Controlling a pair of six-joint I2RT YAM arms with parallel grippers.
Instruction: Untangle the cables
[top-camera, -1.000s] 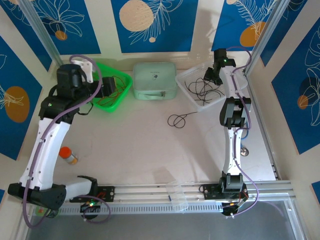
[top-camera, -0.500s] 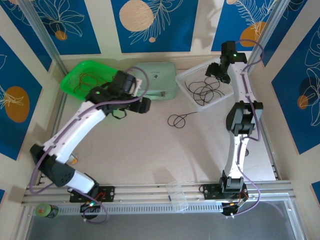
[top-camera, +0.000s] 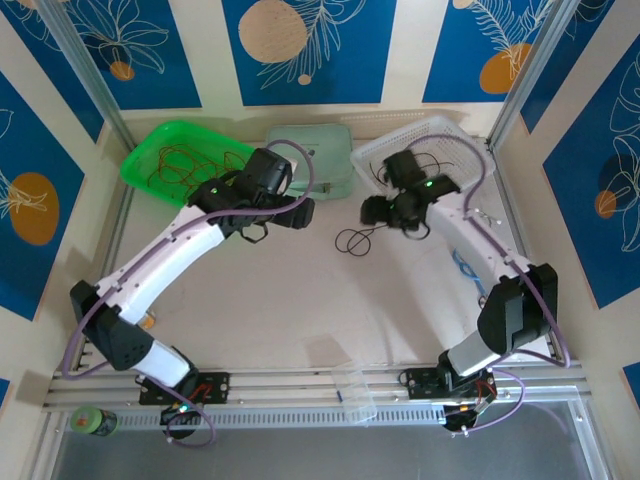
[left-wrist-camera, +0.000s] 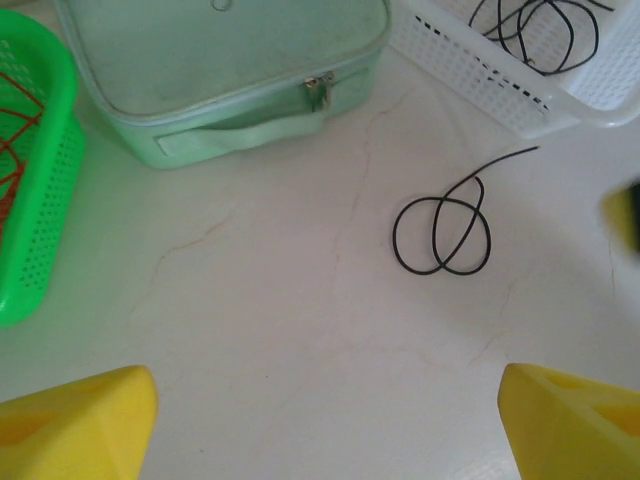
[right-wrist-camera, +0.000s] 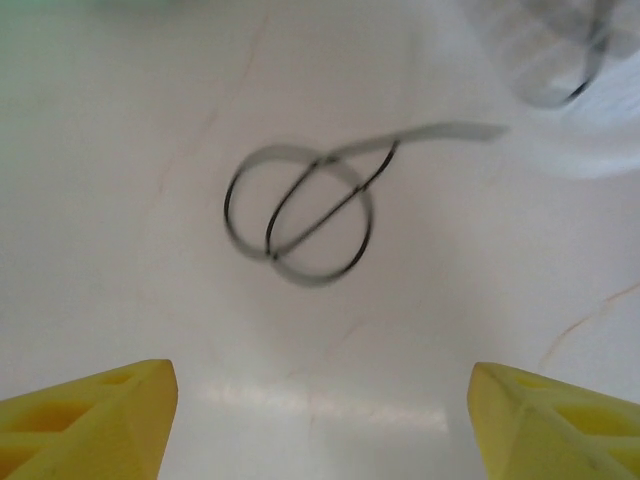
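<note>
A thin black cable (top-camera: 352, 240) lies on the table in a loose double loop, with one end pointing toward the white basket (top-camera: 455, 135); it is also seen in the left wrist view (left-wrist-camera: 442, 235) and, blurred, in the right wrist view (right-wrist-camera: 300, 215). More black cables (left-wrist-camera: 540, 25) lie in that basket. Red cables (top-camera: 180, 160) sit in the green basket (top-camera: 150, 150). My left gripper (top-camera: 290, 212) hovers left of the loop, open and holding nothing (left-wrist-camera: 328, 400). My right gripper (top-camera: 378, 210) hovers just up and right of the loop, open and holding nothing (right-wrist-camera: 322, 400).
A mint green zip case (top-camera: 310, 155) stands between the two baskets. A clear plastic cup (top-camera: 355, 390) rests on the front rail and a green bottle (top-camera: 95, 420) lies at the front left. A light blue cable (top-camera: 462, 265) lies beside the right arm.
The left arm swung from the green basket to just in front of the mint green case. The right arm came off the white basket, rising and moving left toward the loose black loop.
</note>
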